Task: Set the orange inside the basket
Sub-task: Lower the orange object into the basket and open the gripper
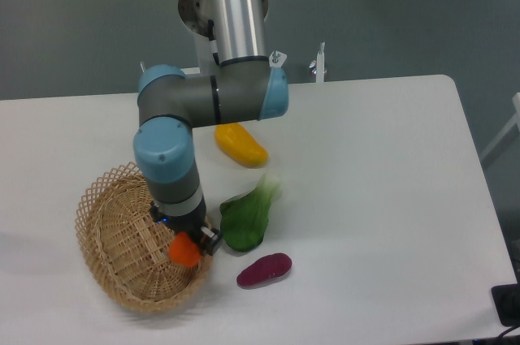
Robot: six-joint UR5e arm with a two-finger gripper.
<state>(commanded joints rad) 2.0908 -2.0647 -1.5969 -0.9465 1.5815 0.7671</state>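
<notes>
Gripping the orange, the gripper hangs over the right inner side of the basket, its jaws clenched on the fruit. The orange sits above the woven floor near the basket's right wall; whether it touches the weave cannot be told. Just right of the basket lies a green leafy vegetable, with a purple vegetable below it and a yellow mango-like fruit farther back on the white table.

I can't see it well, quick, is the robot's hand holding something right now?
Gripper: closed on the orange, holding it over the basket.
</notes>
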